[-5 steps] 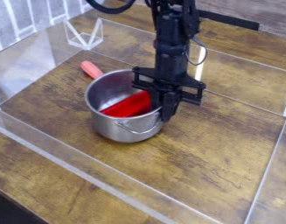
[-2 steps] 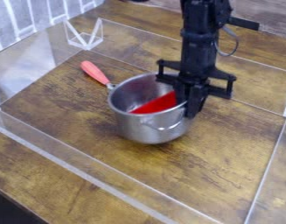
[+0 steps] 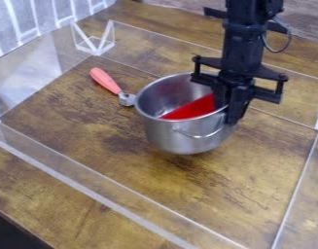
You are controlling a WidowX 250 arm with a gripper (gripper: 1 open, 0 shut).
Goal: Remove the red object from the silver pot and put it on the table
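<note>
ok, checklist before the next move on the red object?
1. Gripper shut: ok, jaws closed at the pot's right rim.
2. Grip on the red object alone: not ok, the pot moves along with the gripper, so the jaws pinch the wall too.
3. Red object out of the pot: not ok, it lies inside.
4. Pot flat on the table: cannot tell.
5. Bare table for set-down: ok, in front of the pot.
6. Spoon out of the way: ok, left of the pot.
</note>
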